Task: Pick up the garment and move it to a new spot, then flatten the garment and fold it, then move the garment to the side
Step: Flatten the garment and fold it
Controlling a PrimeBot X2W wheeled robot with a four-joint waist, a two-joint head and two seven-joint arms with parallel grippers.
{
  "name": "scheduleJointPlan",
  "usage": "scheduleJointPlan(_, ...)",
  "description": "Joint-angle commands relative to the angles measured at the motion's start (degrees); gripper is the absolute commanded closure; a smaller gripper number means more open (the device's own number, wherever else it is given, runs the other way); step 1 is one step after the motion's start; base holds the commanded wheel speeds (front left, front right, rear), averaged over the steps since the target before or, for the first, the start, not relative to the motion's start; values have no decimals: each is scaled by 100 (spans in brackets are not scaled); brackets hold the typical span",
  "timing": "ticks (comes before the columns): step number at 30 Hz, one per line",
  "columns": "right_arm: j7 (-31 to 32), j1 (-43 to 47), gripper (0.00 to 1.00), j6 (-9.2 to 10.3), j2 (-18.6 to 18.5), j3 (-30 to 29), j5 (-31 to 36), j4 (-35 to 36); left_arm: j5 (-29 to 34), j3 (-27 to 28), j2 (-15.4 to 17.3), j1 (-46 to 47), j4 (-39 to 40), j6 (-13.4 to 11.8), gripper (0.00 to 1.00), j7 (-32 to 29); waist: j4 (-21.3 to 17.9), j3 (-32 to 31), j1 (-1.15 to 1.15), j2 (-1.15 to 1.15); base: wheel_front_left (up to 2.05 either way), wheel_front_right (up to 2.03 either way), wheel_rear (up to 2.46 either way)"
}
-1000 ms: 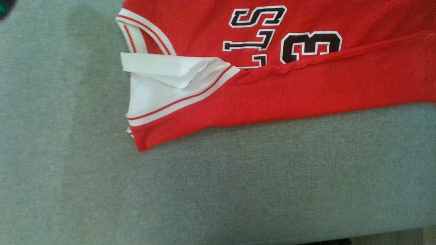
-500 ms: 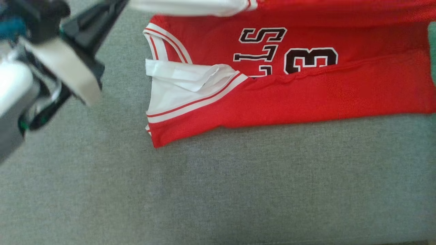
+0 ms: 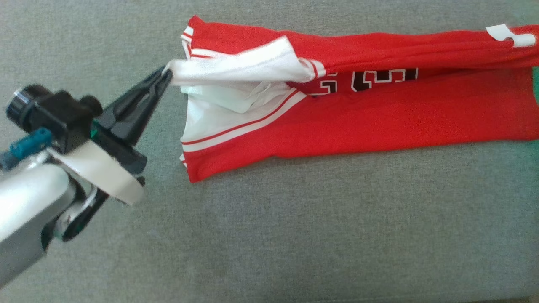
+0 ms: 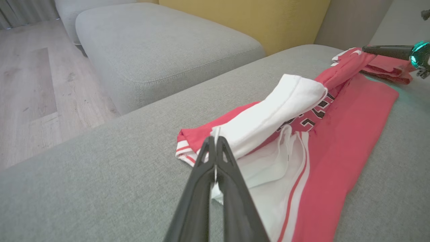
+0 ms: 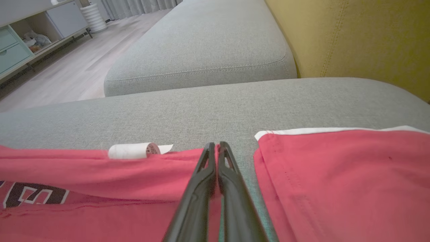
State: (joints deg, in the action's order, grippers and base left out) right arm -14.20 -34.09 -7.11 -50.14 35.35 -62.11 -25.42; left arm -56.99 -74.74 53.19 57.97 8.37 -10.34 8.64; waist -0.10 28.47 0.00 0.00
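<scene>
Garment (image 3: 379, 122), a red jersey trimmed white, lies as a long folded band on the grey woven sofa cushion (image 3: 294, 231); left gripper (image 3: 166, 75) jaws clamp its white strap, right gripper (image 5: 216, 146) jaws pinch its red edge.

Found the garment (image 3: 379, 122) in soft, matt red knit cloth, with smooth white trim and flat black printed lettering. Noted coarse, matt grey woven upholstery across the sofa seat (image 3: 294, 231). Saw matt black plastic on the left claw (image 3: 167, 74) and a pale satin sheen on its forearm (image 3: 25, 202). Marked smooth pale wood on the floor (image 4: 30, 84) and finer yellow fabric on the backrest (image 5: 362, 37).
</scene>
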Motion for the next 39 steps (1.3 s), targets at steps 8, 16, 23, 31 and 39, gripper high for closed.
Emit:
scheduleJointPlan(8, -78, 711, 79, -37, 211, -762, 675, 327, 43, 237, 83, -374, 97, -329, 100, 339, 19, 60, 0, 0, 0, 0, 0)
scheduleJointPlan(16, -79, 1423, 0, -37, 562, -1598, 1127, 582, 89, 340, -473, -813, -350, -483, 0, 575, 7, -84, 0, 0, 0, 0, 0)
scheduleJointPlan(23, -79, 2294, 0, -37, 1290, -2460, 1496, 866, 933, 1690, -1181, -1809, -402, -1505, 0, 633, -4, -446, 0, 0, 0, 0, 0)
scheduleJointPlan(31, 170, 2369, 0, -37, 2128, -3114, 1823, 434, 2749, 3411, -2520, -3692, -195, -2116, 0, 635, 212, -811, 0, 0, 0, 0, 0)
scheduleJointPlan(39, 765, 1697, 0, -37, 2406, -3735, 2377, -682, 3939, 3919, -3618, -4622, -234, -1710, 0, 635, 603, -977, 0, 0, 0, 0, 0)
